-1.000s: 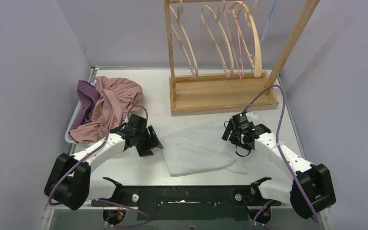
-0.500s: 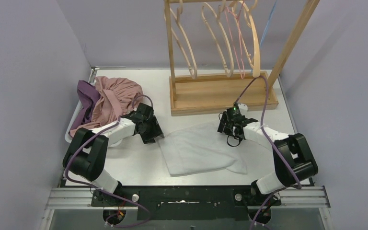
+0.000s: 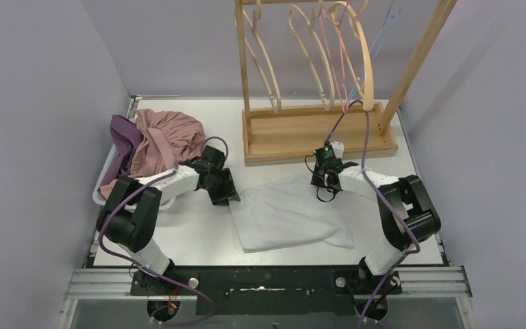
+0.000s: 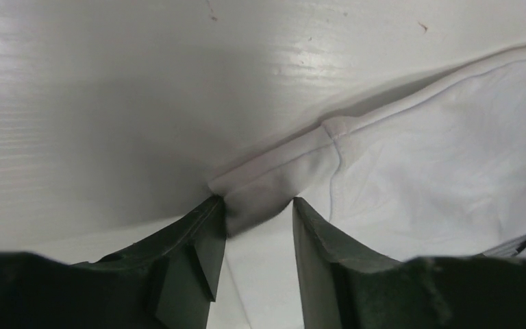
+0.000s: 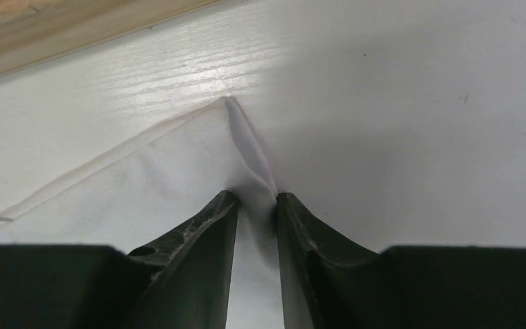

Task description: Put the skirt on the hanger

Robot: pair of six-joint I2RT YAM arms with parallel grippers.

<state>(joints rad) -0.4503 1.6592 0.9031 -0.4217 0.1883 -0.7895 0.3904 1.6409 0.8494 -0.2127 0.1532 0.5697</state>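
Note:
The white skirt (image 3: 287, 212) lies flat on the table, between the two arms. My left gripper (image 3: 227, 195) is at its far left corner. In the left wrist view the waistband corner (image 4: 274, 175) bunches up between the fingertips, and the gripper (image 4: 259, 205) is still open, its jaws partly apart. My right gripper (image 3: 323, 186) is at the far right corner. There the jaws stand close together, and the gripper (image 5: 257, 199) is closing on a raised ridge of the skirt (image 5: 144, 178). Wooden hangers (image 3: 329, 62) hang on the rack behind.
The rack's wooden base (image 3: 315, 133) stands just beyond the skirt and shows at the top left of the right wrist view (image 5: 55, 27). A heap of pink and purple clothes (image 3: 157, 144) sits in a tray at the far left.
Both arms have reached forward to the skirt's far corners. Both pairs of jaws have narrowed, the right more than the left, and the cloth at each corner has bunched up.

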